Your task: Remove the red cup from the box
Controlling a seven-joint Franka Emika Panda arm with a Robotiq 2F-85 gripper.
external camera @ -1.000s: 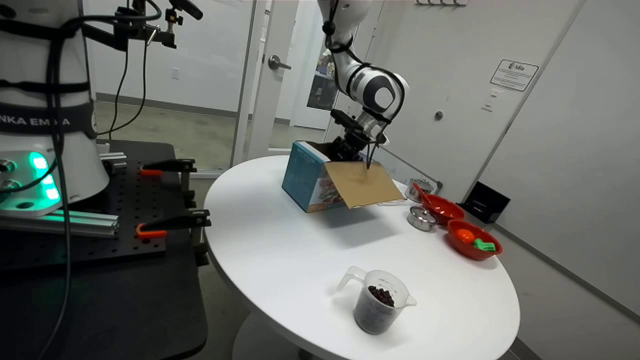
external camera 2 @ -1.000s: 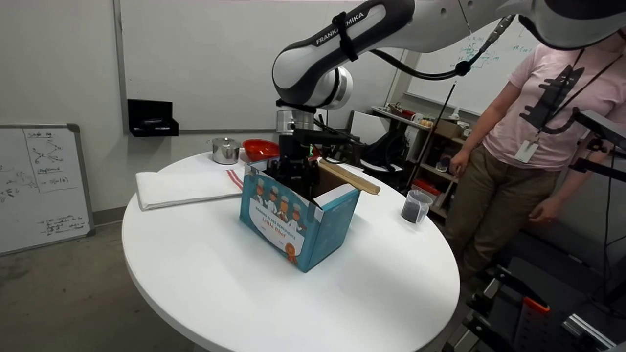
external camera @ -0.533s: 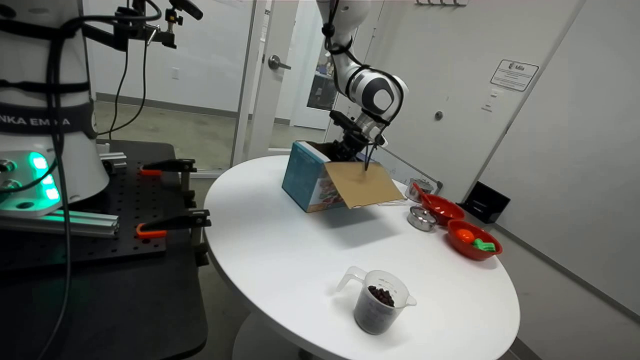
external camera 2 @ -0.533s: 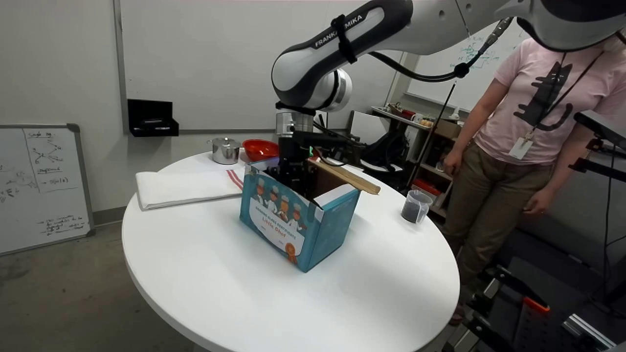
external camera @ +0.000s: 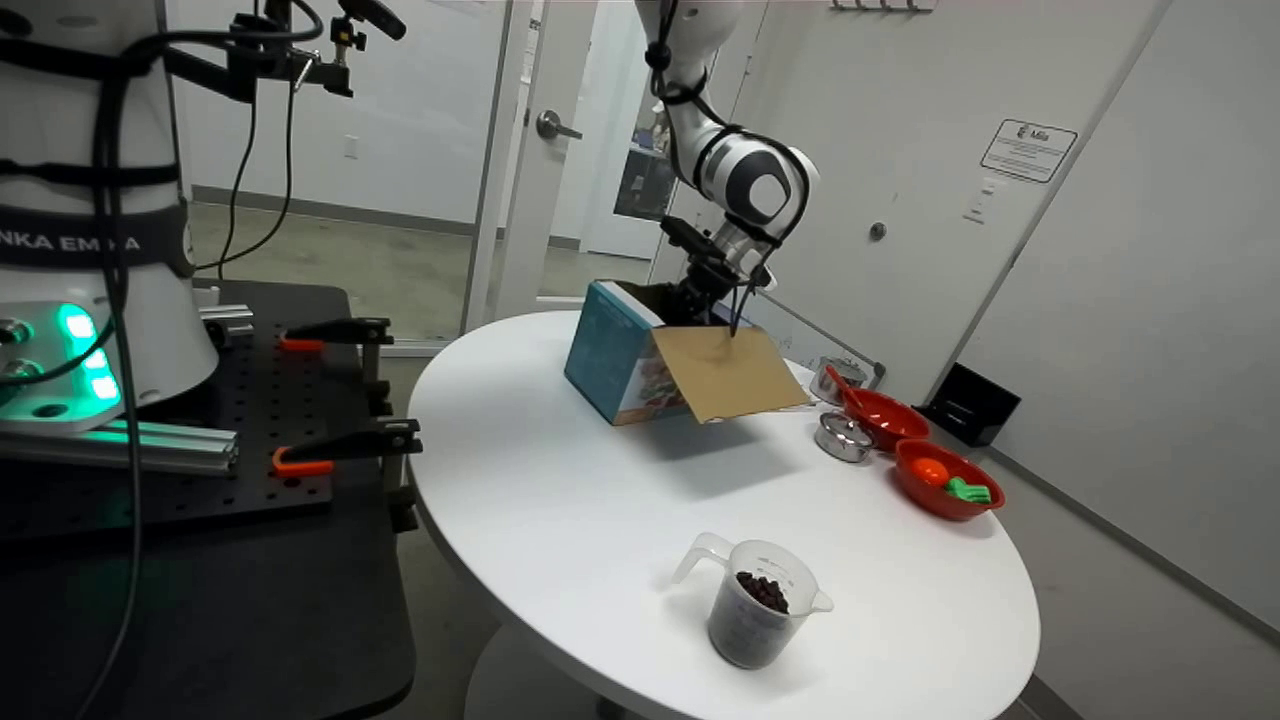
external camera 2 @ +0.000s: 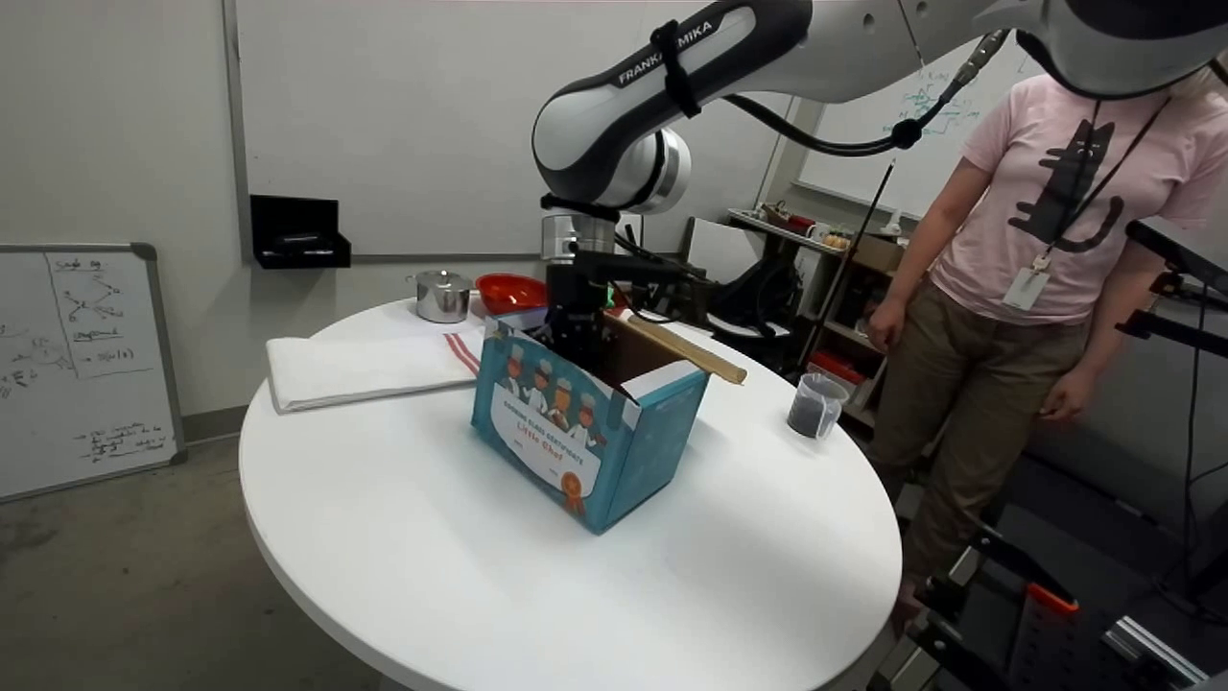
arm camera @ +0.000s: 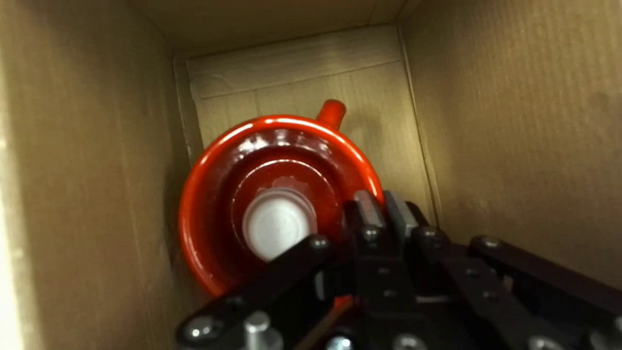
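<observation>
Inside the open cardboard box (arm camera: 112, 170) the red cup (arm camera: 291, 167) shows in the wrist view, its mouth facing the camera and its handle (arm camera: 332, 113) pointing to the top. A white round piece (arm camera: 276, 227) lies in the cup. My gripper (arm camera: 382, 201) is shut on the cup's right rim, one finger (arm camera: 368, 209) inside the wall and one outside. In both exterior views the gripper (external camera 2: 576, 336) reaches down into the teal box (external camera 2: 542, 422), whose walls hide the fingertips and the cup.
A brown flap (external camera: 735, 372) hangs out from the box. A clear measuring cup (external camera: 757, 605) with dark contents stands on the white table (external camera: 560, 520). Red dishes (external camera: 945, 480), a metal pot (external camera 2: 442, 296) and a folded towel (external camera 2: 369, 369) are also on it. A person (external camera 2: 1046, 221) stands nearby.
The fingers have closed inside the box, on the cup's rim. The box and its flap have shifted very slightly. The arm has hardly moved, and the person's stance has changed a little.
</observation>
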